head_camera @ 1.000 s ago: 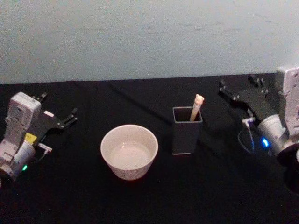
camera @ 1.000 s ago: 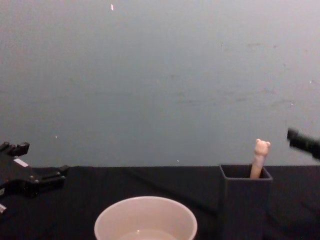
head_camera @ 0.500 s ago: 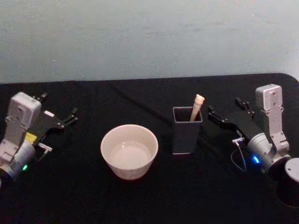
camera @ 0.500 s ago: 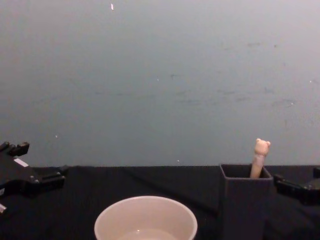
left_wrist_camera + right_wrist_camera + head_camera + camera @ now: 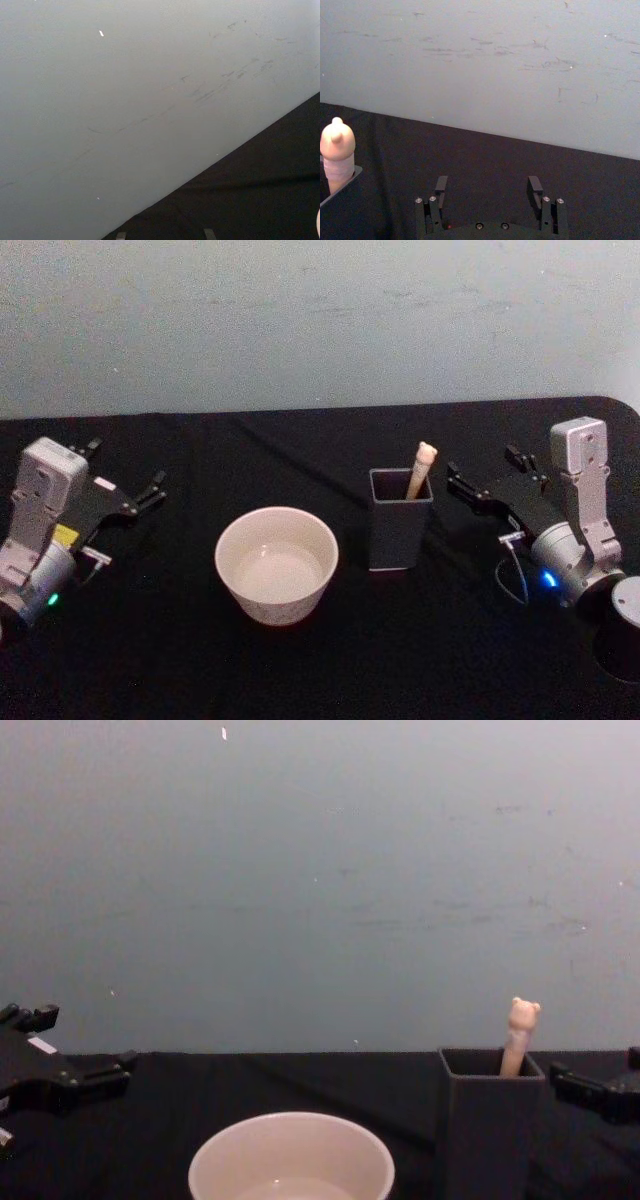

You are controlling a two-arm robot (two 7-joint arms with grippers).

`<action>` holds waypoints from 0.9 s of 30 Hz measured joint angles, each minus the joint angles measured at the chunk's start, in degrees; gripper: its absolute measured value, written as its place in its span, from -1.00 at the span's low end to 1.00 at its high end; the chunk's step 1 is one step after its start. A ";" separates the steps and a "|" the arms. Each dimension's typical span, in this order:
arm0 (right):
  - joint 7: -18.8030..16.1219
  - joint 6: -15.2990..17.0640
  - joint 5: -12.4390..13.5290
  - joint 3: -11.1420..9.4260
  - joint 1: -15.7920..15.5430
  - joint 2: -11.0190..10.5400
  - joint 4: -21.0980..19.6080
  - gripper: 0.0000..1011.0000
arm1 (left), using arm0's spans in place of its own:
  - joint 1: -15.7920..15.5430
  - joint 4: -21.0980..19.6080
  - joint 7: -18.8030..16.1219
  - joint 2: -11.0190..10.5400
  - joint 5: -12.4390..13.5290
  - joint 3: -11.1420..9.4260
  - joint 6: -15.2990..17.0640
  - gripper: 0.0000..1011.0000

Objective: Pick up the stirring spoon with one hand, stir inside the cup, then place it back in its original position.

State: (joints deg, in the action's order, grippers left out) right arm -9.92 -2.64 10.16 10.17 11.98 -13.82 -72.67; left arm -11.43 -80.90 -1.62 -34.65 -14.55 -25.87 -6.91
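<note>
Two arms in frame, and only your right one has moved: over the last second the right pincer (image 5: pixel 490 480) came down and slightly left and now sits at right of centre, just beside the holder (image 5: pixel 400 520), fingers apart and not touching it. In my judgement that puts you at rest, grasping nothing. The stirring spoon (image 5: pixel 421 468) stands in the holder, leaning, its cream bear-topped handle poking above the square mouth; neck and bowl are hidden inside. The holder is a tall dark box, matt. The cup (image 5: pixel 277 564), lower centre-left, is wide, round, smooth cream-white with a thick rim, well apart from both pincers. The desk (image 5: pixel 300 670) is covered in black cloth. The left pincer (image 5: pixel 150 491) stays parked at left, fingers apart.
</note>
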 joint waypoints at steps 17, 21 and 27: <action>0.12 -0.09 0.13 -0.06 0.00 -0.07 -0.16 0.98 | 0.00 0.00 0.00 0.00 0.00 0.00 0.00 0.98; 0.13 -0.09 0.17 -0.06 0.00 -0.07 -0.19 0.98 | 0.00 0.00 0.00 0.00 0.00 0.00 0.00 0.98; 0.13 -0.09 0.18 -0.06 0.00 -0.07 -0.22 0.98 | 0.00 0.00 0.00 0.00 0.00 0.00 0.00 0.98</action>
State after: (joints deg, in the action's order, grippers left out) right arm -9.78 -2.73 10.34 10.11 11.98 -13.90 -72.89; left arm -11.43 -80.90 -1.62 -34.65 -14.55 -25.86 -6.91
